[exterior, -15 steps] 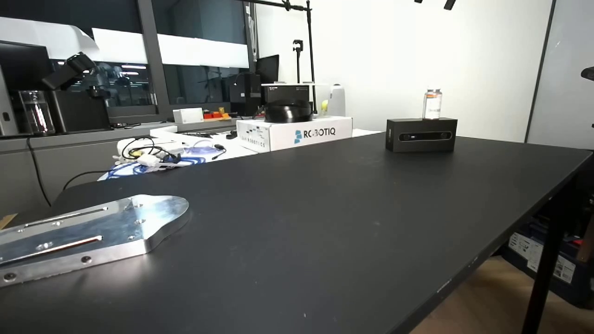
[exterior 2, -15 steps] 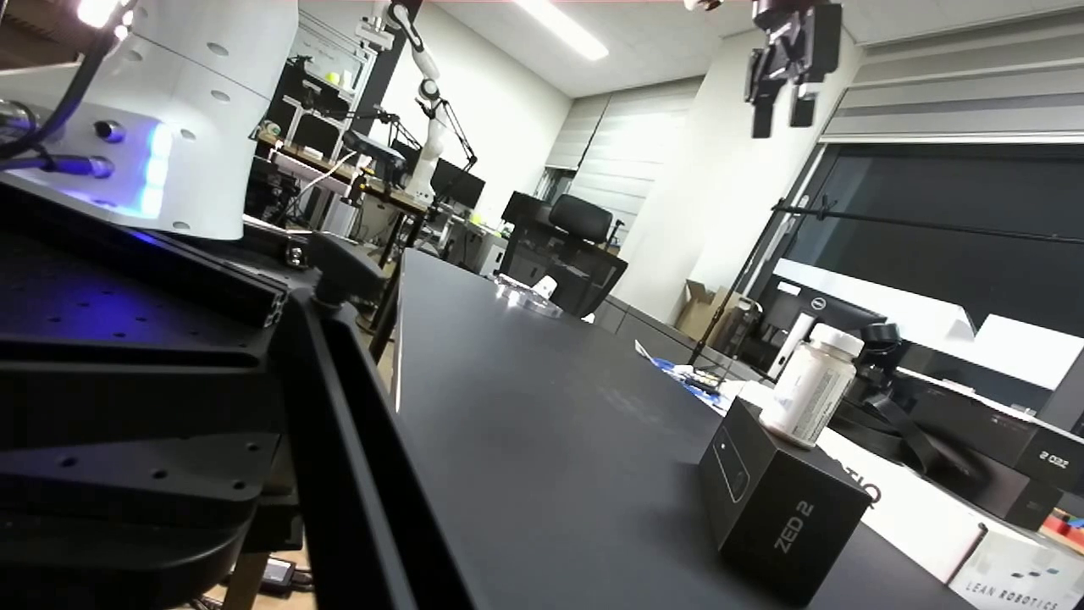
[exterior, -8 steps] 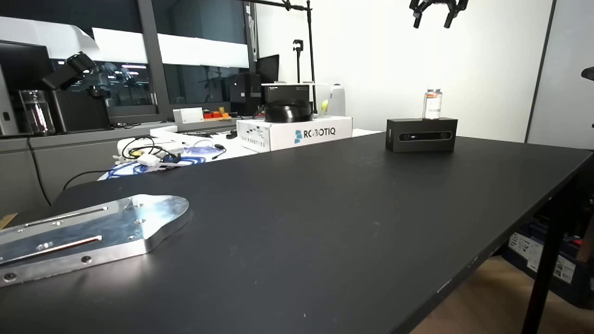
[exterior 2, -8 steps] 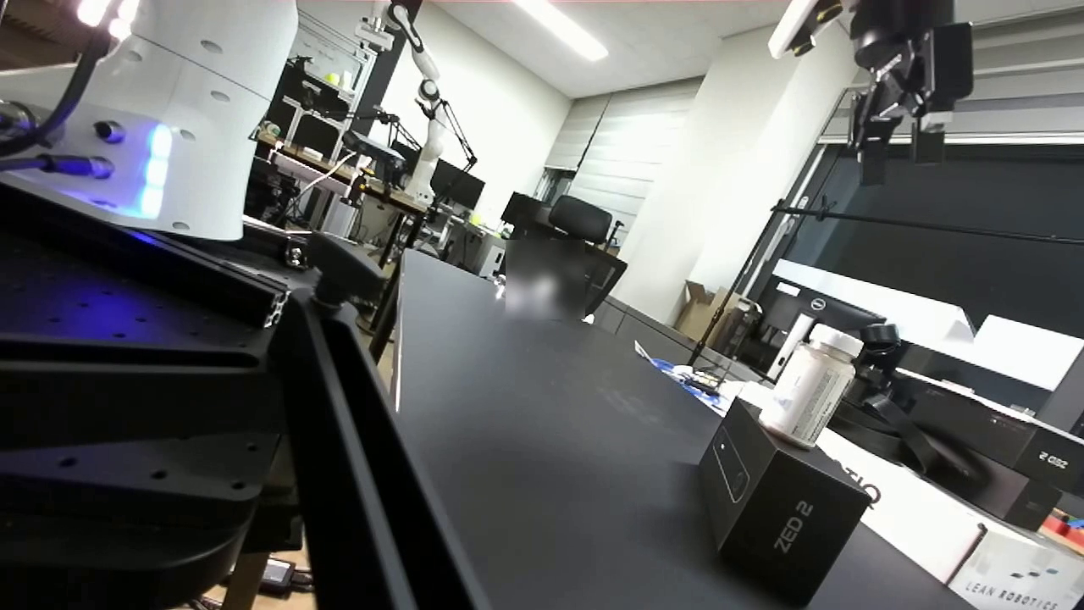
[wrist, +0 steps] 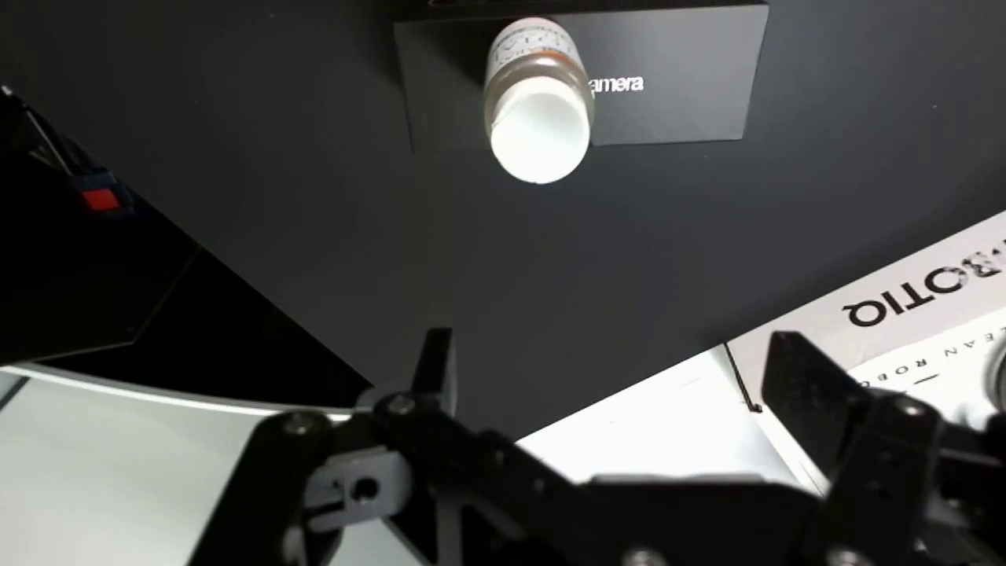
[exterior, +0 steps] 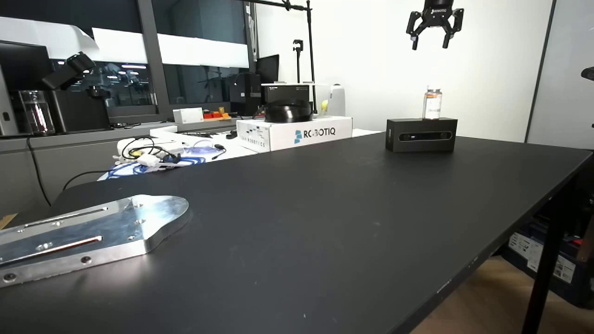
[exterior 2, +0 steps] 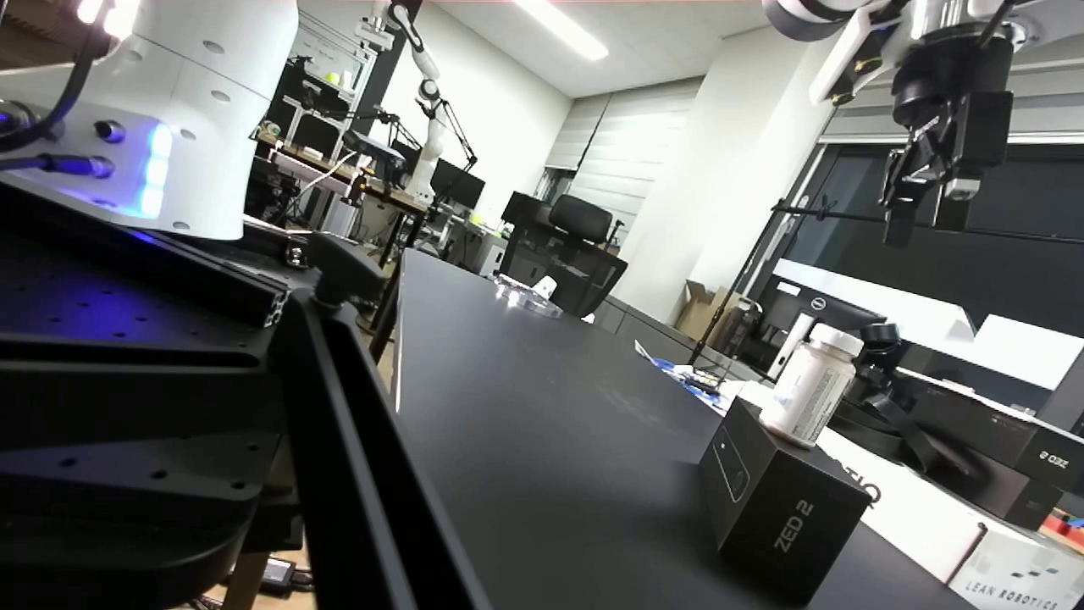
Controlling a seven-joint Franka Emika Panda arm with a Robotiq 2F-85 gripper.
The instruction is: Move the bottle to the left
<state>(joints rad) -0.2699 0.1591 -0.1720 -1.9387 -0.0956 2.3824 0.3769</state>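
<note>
Your black two-fingered claw (exterior: 430, 45) hangs spread, holding nothing, above the small whitish plastic bottle (exterior: 432, 106), which stands upright on a low black cardboard box (exterior: 421, 143) on the black tabletop (exterior: 297, 222). This looks like the approach; next, centre over the bottle's round white cap (wrist: 541, 135), descend and grip before carrying it left.
</note>
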